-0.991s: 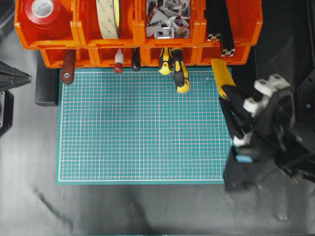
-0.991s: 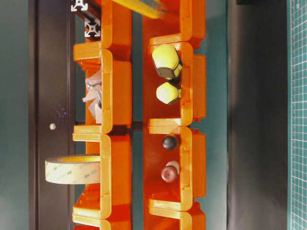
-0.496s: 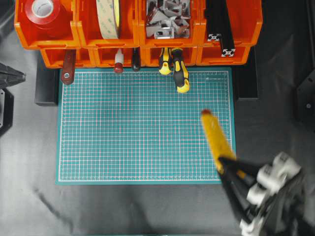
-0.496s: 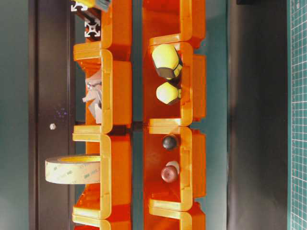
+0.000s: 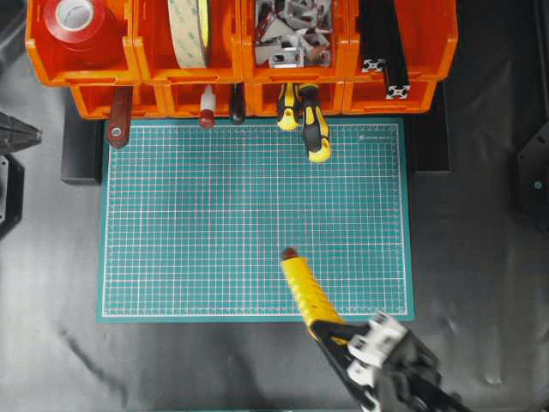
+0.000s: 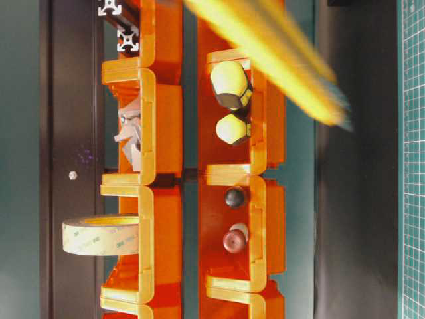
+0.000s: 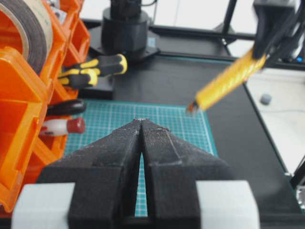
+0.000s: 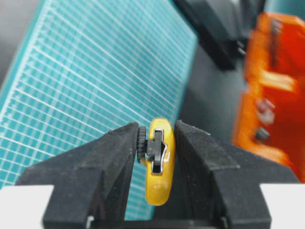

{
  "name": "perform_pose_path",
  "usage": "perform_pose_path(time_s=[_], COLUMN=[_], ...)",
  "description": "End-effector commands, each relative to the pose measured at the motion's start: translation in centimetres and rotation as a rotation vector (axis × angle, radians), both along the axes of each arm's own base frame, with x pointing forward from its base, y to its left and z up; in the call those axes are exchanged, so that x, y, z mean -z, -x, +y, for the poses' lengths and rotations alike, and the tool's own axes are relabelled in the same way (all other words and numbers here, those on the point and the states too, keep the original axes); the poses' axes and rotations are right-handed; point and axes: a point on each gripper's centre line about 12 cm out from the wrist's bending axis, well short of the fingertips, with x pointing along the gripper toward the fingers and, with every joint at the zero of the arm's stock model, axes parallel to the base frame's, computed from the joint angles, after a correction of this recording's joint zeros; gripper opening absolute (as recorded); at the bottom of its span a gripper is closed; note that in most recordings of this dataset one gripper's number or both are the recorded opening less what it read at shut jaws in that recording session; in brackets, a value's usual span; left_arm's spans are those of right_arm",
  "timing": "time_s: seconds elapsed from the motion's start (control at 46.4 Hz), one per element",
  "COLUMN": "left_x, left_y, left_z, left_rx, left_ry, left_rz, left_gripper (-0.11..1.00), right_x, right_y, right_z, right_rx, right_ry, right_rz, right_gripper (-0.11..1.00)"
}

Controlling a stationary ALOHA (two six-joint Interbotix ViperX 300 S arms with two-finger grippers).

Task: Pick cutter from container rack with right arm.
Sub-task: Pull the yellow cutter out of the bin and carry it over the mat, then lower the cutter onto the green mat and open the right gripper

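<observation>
Black sheeting covered the bench, with a green cutting mat (image 5: 214,223) laid on it and the container rack (image 5: 240,94) running along the bench's far edge, wider than the mat. Clear of that rack, the cutter (image 5: 304,287) was clamped in the right gripper (image 8: 157,157), which was held high over the bench's near edge, right of the middle. The right wrist view showed both pads pressed flat against the yellow body, one on each side, slider between them.

From the claw the cutter's long axis ran up and to the left in the overhead view, crossing the mat's near edge, so its dark end cap hung over the mat's near-right part and pointed back towards the rack. Whether it was above the mat or touching it, the overhead view alone did not settle; the left wrist view showed it raised in the air.

At the bench's left edge, well apart from the cutter, the left gripper (image 7: 142,143) had its fingers closed together on nothing. The right arm was plainly the nearer, and by my reading the pick itself was done.
</observation>
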Motion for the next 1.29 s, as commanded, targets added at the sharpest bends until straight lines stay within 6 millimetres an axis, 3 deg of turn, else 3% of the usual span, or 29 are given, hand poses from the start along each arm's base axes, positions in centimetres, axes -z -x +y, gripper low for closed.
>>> perform_pose_path(time_s=[0.0,0.259,0.474,0.647,0.991,1.272], left_x=[-1.2,-1.2,-1.5,-1.5,-1.5,-1.2], left_y=[0.0,-0.1,0.1,0.1,0.1,0.0], left_z=[0.0,-0.1,-0.1,0.0,0.0,0.0], left_rx=[0.002,0.007,0.007,0.003,0.001,0.002], left_ry=[0.005,0.006,0.003,0.006,0.003,0.001], left_rz=[-0.026,-0.029,-0.043,-0.041,-0.04,-0.028], left_gripper=[0.01,0.01,0.01,0.01,0.01,0.01], right_x=[1.0,4.1,4.7,5.8,9.1,10.0], right_y=[-0.6,-2.9,-5.5,-6.4,-5.8,-5.5], right_z=[-1.0,-5.8,-9.7,-11.8,-12.1,-12.1], right_rx=[-0.074,-0.176,-0.216,-0.207,-0.22,-0.195], right_ry=[-0.023,-0.016,0.002,-0.006,-0.033,-0.067], right_rz=[0.0,0.01,-0.013,0.004,0.082,0.107], right_gripper=[0.27,0.27,0.27,0.27,0.27,0.27])
